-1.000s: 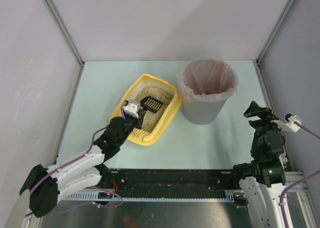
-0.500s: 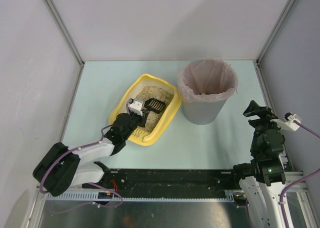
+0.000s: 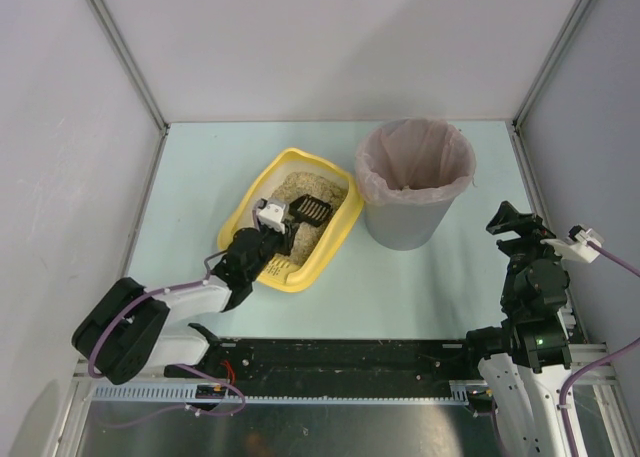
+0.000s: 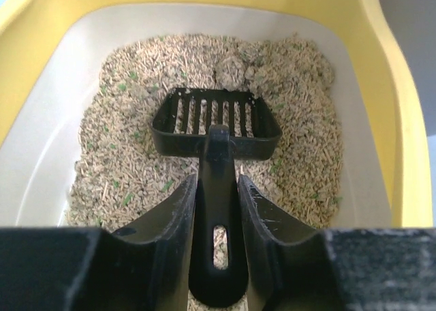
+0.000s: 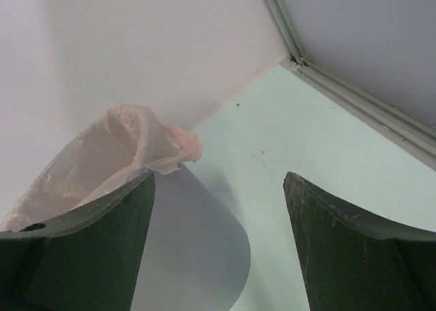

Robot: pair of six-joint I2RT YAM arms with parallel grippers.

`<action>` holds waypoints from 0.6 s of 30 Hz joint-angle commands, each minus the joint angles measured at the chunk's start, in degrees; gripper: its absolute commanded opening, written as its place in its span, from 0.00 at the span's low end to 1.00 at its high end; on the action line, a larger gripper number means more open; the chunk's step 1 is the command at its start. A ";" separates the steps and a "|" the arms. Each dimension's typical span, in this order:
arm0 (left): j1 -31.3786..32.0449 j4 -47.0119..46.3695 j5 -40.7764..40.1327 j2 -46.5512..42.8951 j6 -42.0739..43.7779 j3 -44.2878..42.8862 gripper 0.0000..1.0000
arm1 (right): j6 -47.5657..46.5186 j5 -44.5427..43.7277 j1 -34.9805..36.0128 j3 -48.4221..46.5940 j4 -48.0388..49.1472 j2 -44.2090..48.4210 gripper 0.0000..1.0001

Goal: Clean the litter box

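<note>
Black scoop [image 4: 216,124] is resting on litter [image 4: 136,154], left hand [image 4: 216,186] pinching its handle. Left arm [image 3: 190,299] is dropping since a second ago, scoop barely shifting, so the scoop is probably being set down. Box [image 3: 345,222] is sitting at bin's [image 3: 405,227] 9 o'clock. Right hand [image 5: 218,178] is idling, spread.

You're looking at a pale mint tabletop [image 3: 200,177] boxed in by plain off-white walls [image 3: 330,47] at the back and both sides. Silver metal posts [image 3: 122,52] run up the two far corners. Along the near edge you have a black rail [image 3: 350,360] and a brushed metal sheet [image 3: 330,432]. The light is soft and even across the tabletop.
</note>
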State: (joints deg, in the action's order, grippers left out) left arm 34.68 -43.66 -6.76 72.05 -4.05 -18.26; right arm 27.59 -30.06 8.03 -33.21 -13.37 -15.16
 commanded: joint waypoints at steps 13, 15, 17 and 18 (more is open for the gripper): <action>-0.40 4.02 5.18 -6.12 2.03 1.12 0.96 | -0.44 -0.96 -0.21 -0.80 1.85 0.48 0.81; -0.31 4.72 5.44 -9.11 2.56 1.21 1.00 | -1.05 -0.96 -0.30 -0.80 1.94 0.48 0.81; -0.40 5.51 5.36 -12.88 3.17 1.73 1.00 | -2.45 -0.87 -0.30 -0.80 2.20 0.48 0.81; -0.49 6.30 5.01 -14.12 3.18 1.74 1.00 | -2.89 -1.13 -0.30 -0.80 2.20 0.39 0.81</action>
State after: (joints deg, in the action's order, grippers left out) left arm 34.63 -37.93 -2.90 63.94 -2.68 -17.15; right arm 26.89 -30.11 8.01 -33.21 -13.37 -15.14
